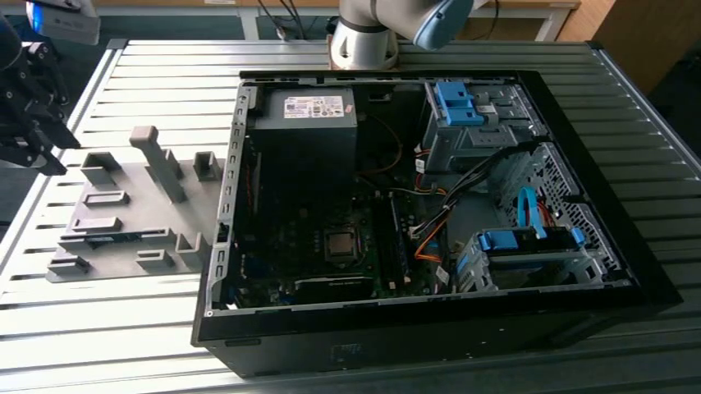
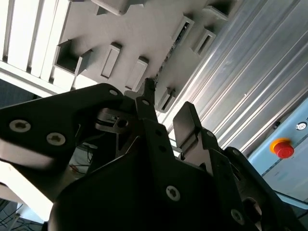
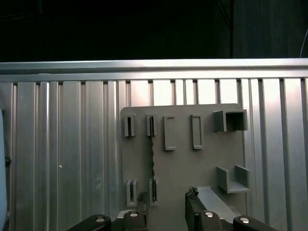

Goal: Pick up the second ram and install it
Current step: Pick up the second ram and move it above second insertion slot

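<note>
The second ram [image 3: 152, 159] is a thin, flat stick seen edge-on. It stands in a narrow slot of a matte grey plastic tray [image 3: 183, 168], held between two pairs of small raised blocks. The tray also has other rectangular pockets and an open box-shaped holder. It lies on a table [image 3: 62, 144] of ribbed, shiny metal slats. The black tool [image 3: 167, 195] hangs above the tray, its fingers spread apart with nothing between them. At the exterior view's right of the tray sits an open black metal computer case [image 1: 438, 355]. It holds a boxy power supply [image 1: 312, 123], a circuit board with a square chip socket [image 1: 341, 246], loose orange and blue cables, and bright blue plastic latches [image 1: 458, 103].
</note>
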Action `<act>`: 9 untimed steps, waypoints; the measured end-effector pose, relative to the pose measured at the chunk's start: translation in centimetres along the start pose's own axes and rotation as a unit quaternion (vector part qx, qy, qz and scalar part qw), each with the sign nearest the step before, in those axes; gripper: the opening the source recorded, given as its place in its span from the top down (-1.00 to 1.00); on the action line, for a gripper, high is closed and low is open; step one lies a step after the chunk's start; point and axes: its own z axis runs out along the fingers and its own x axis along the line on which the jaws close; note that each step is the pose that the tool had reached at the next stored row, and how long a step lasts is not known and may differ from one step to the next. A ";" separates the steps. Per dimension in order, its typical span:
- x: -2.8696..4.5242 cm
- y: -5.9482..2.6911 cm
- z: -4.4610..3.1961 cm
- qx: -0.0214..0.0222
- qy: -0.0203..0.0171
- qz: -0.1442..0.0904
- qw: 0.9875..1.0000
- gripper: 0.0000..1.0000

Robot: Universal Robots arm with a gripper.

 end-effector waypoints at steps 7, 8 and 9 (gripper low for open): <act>0.13 0.45 1.09 0.002 0.000 0.000 1.000 0.14; 0.16 0.52 1.27 0.002 0.000 0.000 1.000 0.14; 0.18 0.60 1.41 0.002 0.000 0.000 1.000 0.14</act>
